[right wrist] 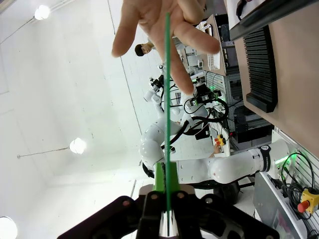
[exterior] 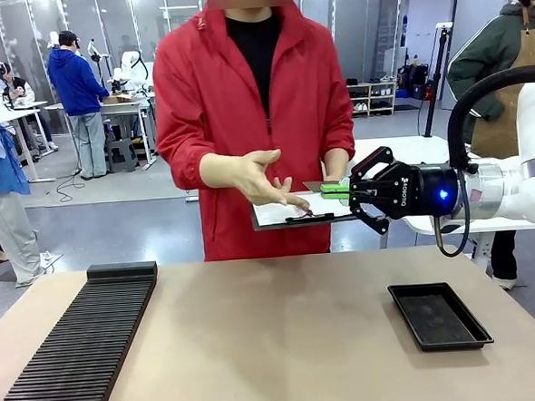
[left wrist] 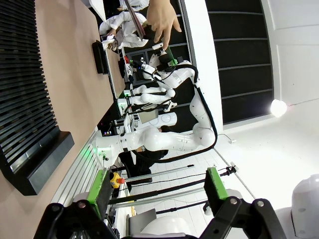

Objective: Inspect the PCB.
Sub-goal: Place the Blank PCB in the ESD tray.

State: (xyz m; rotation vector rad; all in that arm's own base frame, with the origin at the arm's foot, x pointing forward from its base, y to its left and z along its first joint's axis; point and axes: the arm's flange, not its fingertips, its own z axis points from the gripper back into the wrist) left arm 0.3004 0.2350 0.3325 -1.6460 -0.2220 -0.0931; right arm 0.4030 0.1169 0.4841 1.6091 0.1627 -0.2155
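Note:
In the front view my right gripper (exterior: 352, 193) reaches in from the right, shut on the PCB (exterior: 333, 191), a small green board held flat above a person's clipboard (exterior: 291, 214). The right wrist view shows the PCB (right wrist: 167, 99) edge-on as a thin green line rising from my shut right gripper (right wrist: 167, 191) toward the person's open hand (right wrist: 159, 30). That open hand (exterior: 262, 178) hovers just left of the board. My left gripper (left wrist: 157, 186) stands open with nothing between its green pads, off the table's side.
A black shallow tray (exterior: 438, 315) lies on the table at the right. A long black slotted rack (exterior: 77, 348) lies along the left side. The person in a red jacket (exterior: 243, 102) stands at the far edge. Other people stand farther back.

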